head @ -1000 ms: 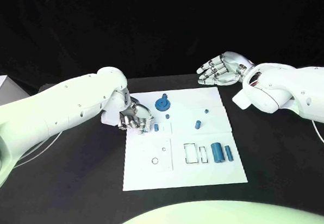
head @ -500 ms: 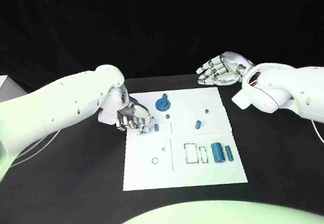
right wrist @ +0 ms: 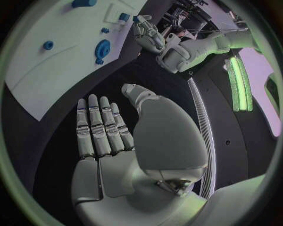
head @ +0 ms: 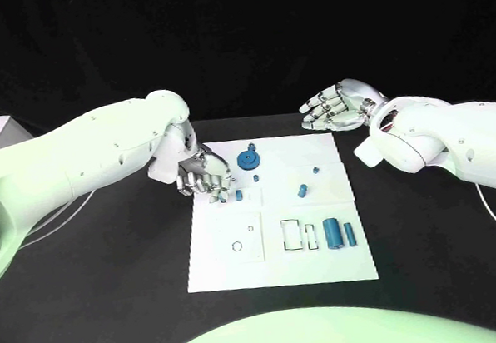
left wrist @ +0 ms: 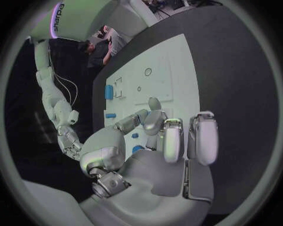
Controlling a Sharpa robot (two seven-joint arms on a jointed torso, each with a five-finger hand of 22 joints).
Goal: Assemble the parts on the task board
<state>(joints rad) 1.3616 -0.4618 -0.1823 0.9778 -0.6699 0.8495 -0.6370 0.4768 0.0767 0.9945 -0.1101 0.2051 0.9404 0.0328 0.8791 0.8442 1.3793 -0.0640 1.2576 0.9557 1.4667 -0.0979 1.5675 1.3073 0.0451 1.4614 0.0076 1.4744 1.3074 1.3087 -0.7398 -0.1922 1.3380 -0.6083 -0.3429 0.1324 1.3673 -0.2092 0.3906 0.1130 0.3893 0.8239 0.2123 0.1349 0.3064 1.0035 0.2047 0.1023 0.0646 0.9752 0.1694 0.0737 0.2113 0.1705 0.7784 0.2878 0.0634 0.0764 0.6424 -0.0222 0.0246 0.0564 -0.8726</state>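
1. While the left hand [head: 205, 173] hovers holding a small blue piece, fingers curled, over the task board [head: 229, 272], its fingertips could knock the small blue peg [head: 239, 195] just beside them.
2. Resting open beyond the board's far corner, the right hand [head: 335, 106] cannot steady anything.

Left robot hand [head: 204, 173] over the task board [head: 280, 260] far-left corner — near half unobstructed.

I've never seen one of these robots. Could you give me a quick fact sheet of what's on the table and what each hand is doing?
Table: black
Task board: white plate in the middle of the table
Parts: small blue pieces on the board, including a round disc and two cylinders
Left hand: over the board's far left corner, beside a small blue piece, holding another in its fingertips
Right hand: beyond the board's far right corner, fingers apart, empty
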